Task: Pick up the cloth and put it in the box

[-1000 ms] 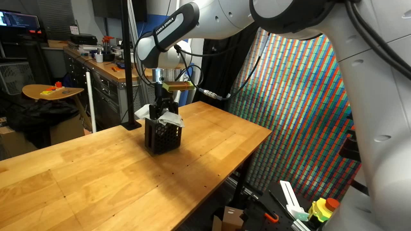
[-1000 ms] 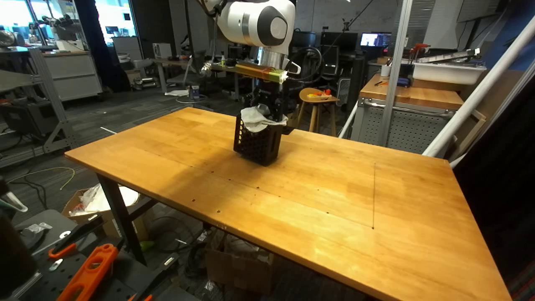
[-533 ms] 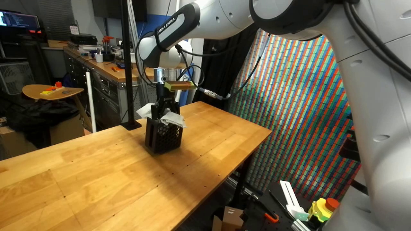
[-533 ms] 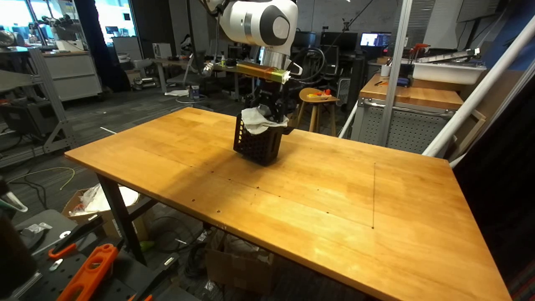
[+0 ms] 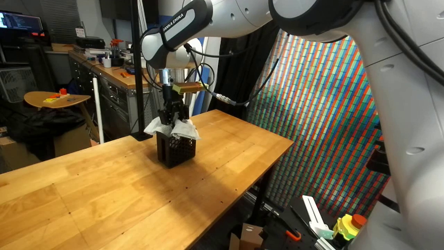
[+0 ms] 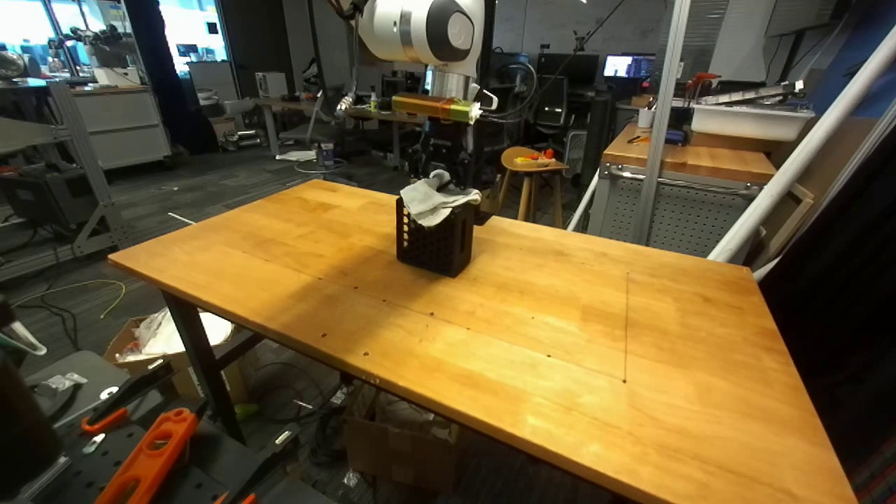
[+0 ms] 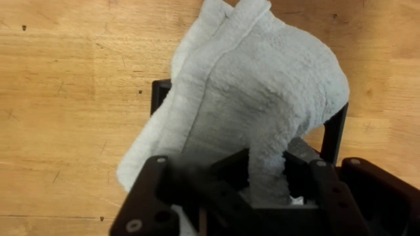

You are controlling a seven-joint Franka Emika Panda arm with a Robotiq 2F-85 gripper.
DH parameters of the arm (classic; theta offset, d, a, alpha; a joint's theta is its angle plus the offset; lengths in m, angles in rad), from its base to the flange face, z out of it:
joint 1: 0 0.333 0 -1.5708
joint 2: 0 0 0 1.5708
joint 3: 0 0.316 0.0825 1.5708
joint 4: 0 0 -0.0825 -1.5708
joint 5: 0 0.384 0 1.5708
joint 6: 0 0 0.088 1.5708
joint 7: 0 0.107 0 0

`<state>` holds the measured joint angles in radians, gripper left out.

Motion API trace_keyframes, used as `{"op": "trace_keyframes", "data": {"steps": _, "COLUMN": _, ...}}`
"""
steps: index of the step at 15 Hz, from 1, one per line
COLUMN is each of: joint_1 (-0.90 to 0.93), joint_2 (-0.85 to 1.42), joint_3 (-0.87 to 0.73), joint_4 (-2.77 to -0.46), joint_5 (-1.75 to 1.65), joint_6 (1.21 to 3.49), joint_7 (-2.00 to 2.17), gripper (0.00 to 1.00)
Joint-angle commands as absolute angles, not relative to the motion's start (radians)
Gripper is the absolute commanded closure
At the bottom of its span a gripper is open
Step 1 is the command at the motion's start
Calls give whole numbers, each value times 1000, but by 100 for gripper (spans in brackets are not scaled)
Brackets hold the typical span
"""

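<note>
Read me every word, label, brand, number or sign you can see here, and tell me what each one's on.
"ANKA EMIKA": on the robot arm; a black band hides the start.
Background monitor: text too small to read.
White notice in the background: too small to read.
Cardboard box: marking too small to read.
Cloth and black box: none visible.

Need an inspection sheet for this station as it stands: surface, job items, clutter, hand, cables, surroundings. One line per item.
Surface: wooden table, small dark holes in the top.
Box: black, upright on the table; inside mostly hidden.
Cloth: draped across the box's top, edges hanging past its rim.
Hand: above the box, closed on a fold of the cloth.
Clutter: carton under the table; orange tool off the table.
Cables: cable hanging in loops, apart from the cloth.
Surroundings: stool; lit screen; black post at the table's edge.
</note>
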<state>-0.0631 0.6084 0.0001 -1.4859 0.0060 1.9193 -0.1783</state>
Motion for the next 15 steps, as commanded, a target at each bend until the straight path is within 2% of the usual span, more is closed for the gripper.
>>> {"op": "trace_keyframes", "data": {"steps": 1, "joint_1": -55, "joint_2": 591, "joint_3": 8, "joint_4": -1451, "joint_5": -19, "joint_6": 1865, "joint_7": -216, "gripper": 60}}
{"op": "trace_keyframes", "data": {"steps": 9, "joint_1": -48, "joint_2": 542, "joint_3": 3, "joint_4": -1457, "joint_5": -66, "joint_6": 1837, "joint_7": -260, "gripper": 2}}
{"op": "trace_keyframes", "data": {"steps": 13, "joint_1": -47, "joint_2": 509, "joint_3": -2, "joint_4": -1457, "joint_5": -105, "joint_6": 1839, "joint_7": -278, "gripper": 0}}
{"op": "trace_keyframes", "data": {"steps": 14, "joint_1": -46, "joint_2": 501, "joint_3": -3, "joint_4": -1456, "joint_5": -112, "joint_6": 1843, "joint_7": -277, "gripper": 25}}
{"op": "trace_keyframes", "data": {"steps": 15, "joint_1": -44, "joint_2": 494, "joint_3": -4, "joint_4": -1454, "joint_5": -121, "joint_6": 1846, "joint_7": -274, "gripper": 25}}
